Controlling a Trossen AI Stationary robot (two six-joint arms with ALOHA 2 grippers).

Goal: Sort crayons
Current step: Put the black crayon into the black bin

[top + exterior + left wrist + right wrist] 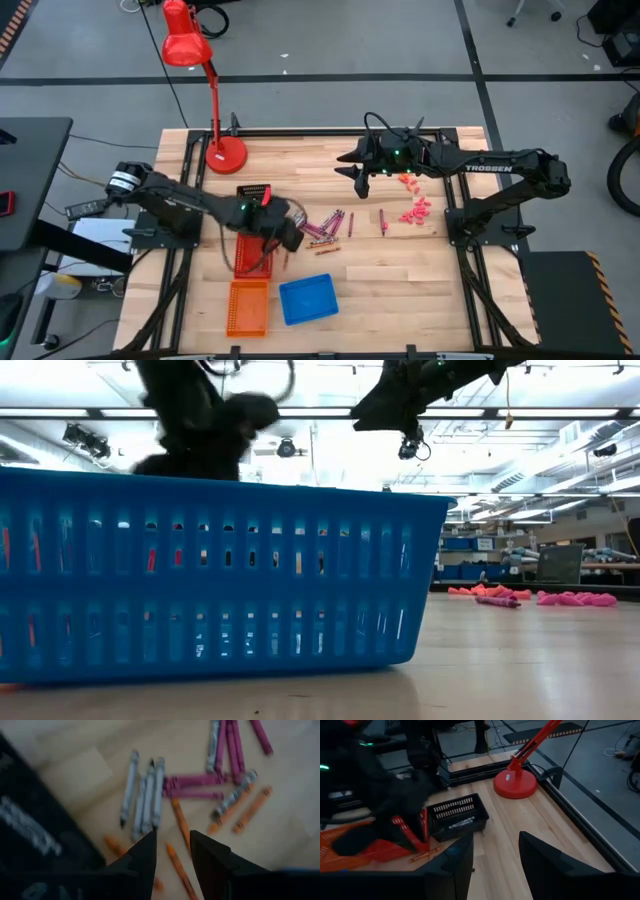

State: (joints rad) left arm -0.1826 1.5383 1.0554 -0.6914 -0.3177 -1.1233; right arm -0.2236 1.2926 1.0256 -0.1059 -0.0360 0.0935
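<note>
Several crayons (325,226) lie loose on the wooden table at its middle. In the left wrist view they are grey (145,795), magenta (195,782) and orange (181,822) sticks. My left gripper (290,240) hovers just left of this pile, above the red basket's right edge. It slants down, open (172,845), and holds nothing; an orange crayon (175,862) shows on the table through the gap. My right gripper (359,182) hangs open (495,850) and empty, high over the far middle of the table.
A black basket (255,192) with a grey crayon (460,823) inside stands beside a red basket (252,252). An orange basket (248,306) and a blue basket (308,298) sit at the near edge. A red lamp (225,155) stands far left. Pink chunky bits (415,210) lie right.
</note>
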